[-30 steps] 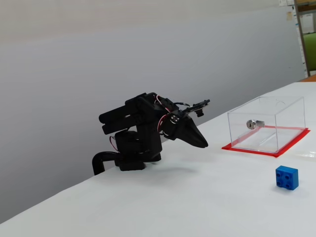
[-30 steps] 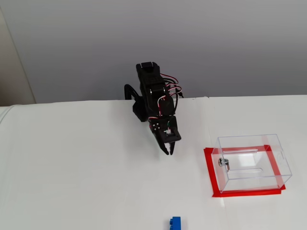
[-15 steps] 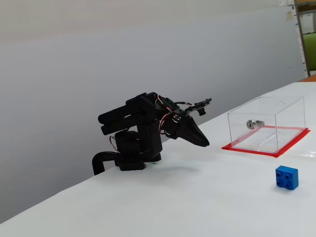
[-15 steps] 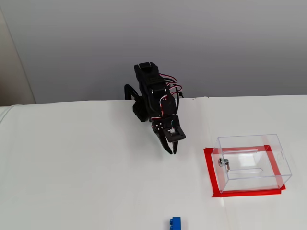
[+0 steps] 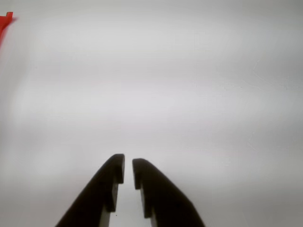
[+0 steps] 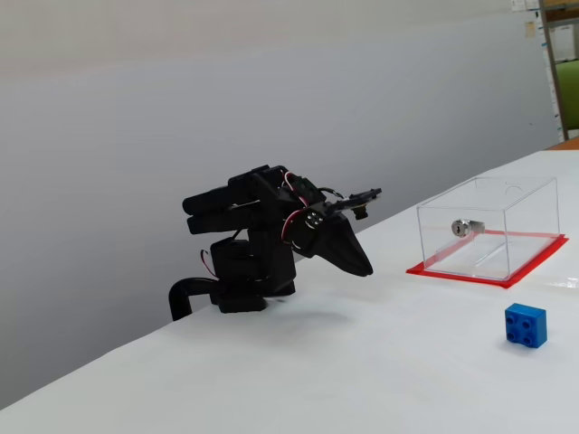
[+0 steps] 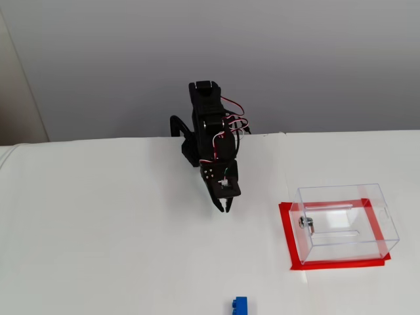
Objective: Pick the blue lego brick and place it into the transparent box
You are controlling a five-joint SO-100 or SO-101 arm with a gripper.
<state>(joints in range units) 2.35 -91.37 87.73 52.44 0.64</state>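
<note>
The blue lego brick sits on the white table, studs facing the camera, in front of the box; it also shows at the bottom edge of a fixed view. The transparent box stands on its red base plate with a silver lock on its side, and shows in the other fixed view too. My gripper is black, empty and shut with only a thin slit between the tips. It hangs low over the table, well away from the brick and to the left of the box. The wrist view shows only a red corner of the base.
The arm is folded back over its base at the table's far edge, next to a grey wall. The white table stretches wide to the left of the arm in that fixed view.
</note>
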